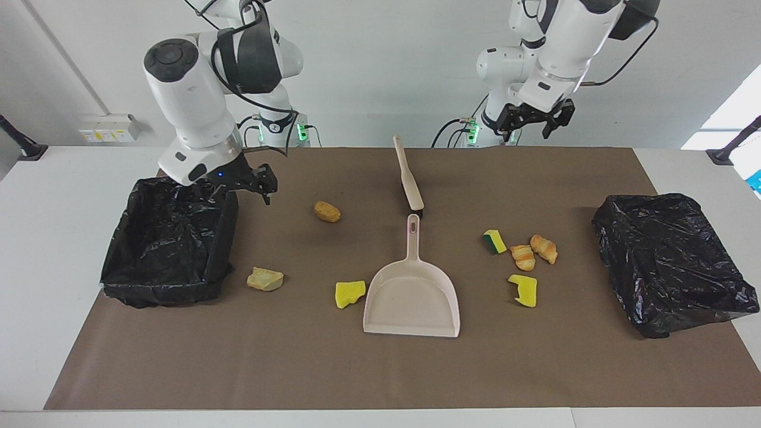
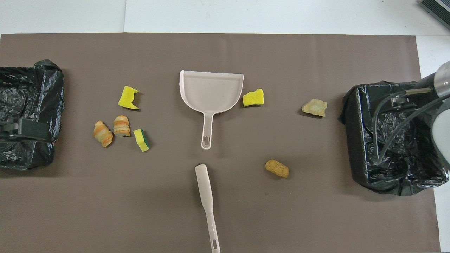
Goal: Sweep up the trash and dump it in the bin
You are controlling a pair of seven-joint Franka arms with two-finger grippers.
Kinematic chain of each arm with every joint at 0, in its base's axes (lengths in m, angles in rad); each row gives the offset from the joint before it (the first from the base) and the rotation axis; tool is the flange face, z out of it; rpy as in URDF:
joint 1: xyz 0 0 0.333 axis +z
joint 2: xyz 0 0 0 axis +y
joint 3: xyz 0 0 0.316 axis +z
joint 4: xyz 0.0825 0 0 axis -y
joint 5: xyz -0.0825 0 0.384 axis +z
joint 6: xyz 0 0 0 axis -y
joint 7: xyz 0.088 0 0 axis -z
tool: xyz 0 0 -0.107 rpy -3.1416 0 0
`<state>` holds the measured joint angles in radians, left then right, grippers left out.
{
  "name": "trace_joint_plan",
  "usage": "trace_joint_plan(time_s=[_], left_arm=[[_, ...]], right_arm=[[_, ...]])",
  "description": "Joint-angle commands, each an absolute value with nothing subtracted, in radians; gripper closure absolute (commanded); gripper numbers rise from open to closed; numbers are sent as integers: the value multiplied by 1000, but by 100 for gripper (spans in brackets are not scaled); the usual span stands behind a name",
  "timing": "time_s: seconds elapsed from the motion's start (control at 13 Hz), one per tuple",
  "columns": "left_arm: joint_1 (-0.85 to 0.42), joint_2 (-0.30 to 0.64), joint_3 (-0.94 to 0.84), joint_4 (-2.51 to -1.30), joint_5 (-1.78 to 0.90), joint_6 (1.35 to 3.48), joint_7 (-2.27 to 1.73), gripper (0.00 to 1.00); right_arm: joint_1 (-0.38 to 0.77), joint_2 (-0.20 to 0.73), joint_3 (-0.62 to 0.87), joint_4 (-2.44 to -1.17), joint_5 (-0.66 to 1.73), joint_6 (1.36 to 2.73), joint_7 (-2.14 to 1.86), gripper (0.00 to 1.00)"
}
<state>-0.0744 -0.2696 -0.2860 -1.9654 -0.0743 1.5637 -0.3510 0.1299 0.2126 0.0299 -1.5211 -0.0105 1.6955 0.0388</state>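
Observation:
The trash lies scattered on the brown mat. Toward the right arm's end are a brown lump point(image 1: 327, 211) point(image 2: 277, 168), a tan lump point(image 1: 265, 279) point(image 2: 314, 107) and a yellow sponge piece point(image 1: 349, 293) point(image 2: 253, 98). Toward the left arm's end are a green-backed sponge point(image 1: 494, 241) point(image 2: 141, 140), two croissant-like lumps point(image 1: 534, 252) point(image 2: 112, 129) and another yellow sponge piece point(image 1: 524, 290) point(image 2: 128, 98). My right gripper point(image 1: 241, 191) hangs open and empty over the edge of a black-lined bin point(image 1: 166, 249) point(image 2: 386, 140). My left gripper point(image 1: 535, 126) is moving, open and empty, raised by its base.
A beige dustpan point(image 1: 411, 297) point(image 2: 211, 88) lies mid-mat, handle toward the robots. A beige brush point(image 1: 408, 175) point(image 2: 207, 200) lies nearer to the robots, in line with it. A second black-lined bin point(image 1: 672, 261) point(image 2: 28, 105) stands at the left arm's end.

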Motion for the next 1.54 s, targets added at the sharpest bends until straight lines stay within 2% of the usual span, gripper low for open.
trace_joint_plan(time_s=[0.0, 0.46, 0.77, 1.46], left_arm=[[-78, -342, -383, -2113, -129, 1684, -475, 0], [-95, -327, -694, -2296, -193, 1946, -793, 0], [-97, -291, -871, -2396, -198, 2150, -937, 0], [-117, -186, -890, -2436, -207, 2258, -942, 0]], right_arm=[[176, 270, 31, -1494, 5, 1751, 110, 0], [302, 417, 29, -1494, -2, 1969, 265, 0], [293, 428, 29, -1505, -8, 2026, 287, 0], [308, 428, 29, -1532, -6, 2049, 291, 0]])
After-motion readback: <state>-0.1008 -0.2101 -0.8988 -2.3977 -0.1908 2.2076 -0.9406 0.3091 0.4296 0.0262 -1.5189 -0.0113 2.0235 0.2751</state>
